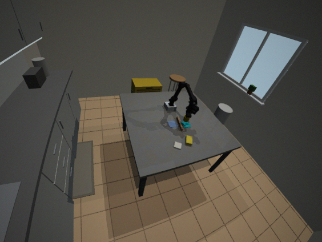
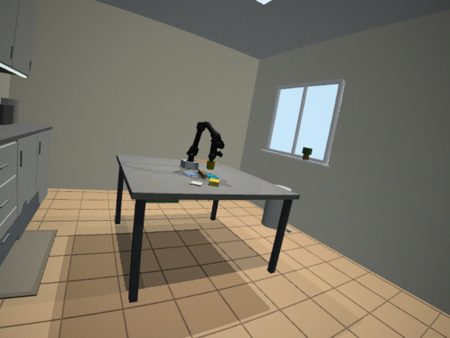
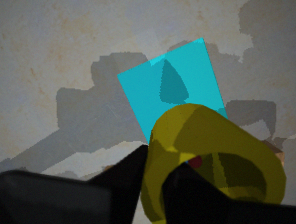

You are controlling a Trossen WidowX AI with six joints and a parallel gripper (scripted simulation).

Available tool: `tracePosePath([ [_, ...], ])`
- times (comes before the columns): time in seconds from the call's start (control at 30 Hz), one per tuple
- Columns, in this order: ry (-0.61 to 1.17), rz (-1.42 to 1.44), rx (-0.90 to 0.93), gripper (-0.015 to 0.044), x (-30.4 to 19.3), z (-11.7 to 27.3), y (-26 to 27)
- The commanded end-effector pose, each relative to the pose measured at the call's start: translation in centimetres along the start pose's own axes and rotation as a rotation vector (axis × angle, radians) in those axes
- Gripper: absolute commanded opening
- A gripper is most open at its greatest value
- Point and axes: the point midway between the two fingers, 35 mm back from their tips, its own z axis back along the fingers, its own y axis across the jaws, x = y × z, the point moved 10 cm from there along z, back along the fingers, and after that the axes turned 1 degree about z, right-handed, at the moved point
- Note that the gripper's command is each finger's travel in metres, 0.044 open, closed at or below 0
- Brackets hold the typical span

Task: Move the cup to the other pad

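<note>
Cup point(image 3: 210, 160), yellow, clamped in gripper point(image 3: 165, 175), above cyan pad point(image 3: 172, 85); 1 red marble point(image 3: 195, 161) inside. No legible markings.

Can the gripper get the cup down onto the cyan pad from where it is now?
Probably yes. The gripper is shut on the yellow cup, held above the table right at the cyan pad. The wooden bar lies off to the side, and nothing shows between cup and pad.
</note>
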Motion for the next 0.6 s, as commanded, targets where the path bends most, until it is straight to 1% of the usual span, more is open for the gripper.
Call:
tracePosePath([
  [0.0, -0.002, -0.005, 0.003, 0.0000, 0.9, 0.0, 0.3],
  [0.17, -0.003, -0.005, 0.004, 0.0000, 2.0, 0.1, 0.7],
  [0.57, -0.003, -0.005, 0.004, 0.0000, 2.1, -1.5, 0.7],
])
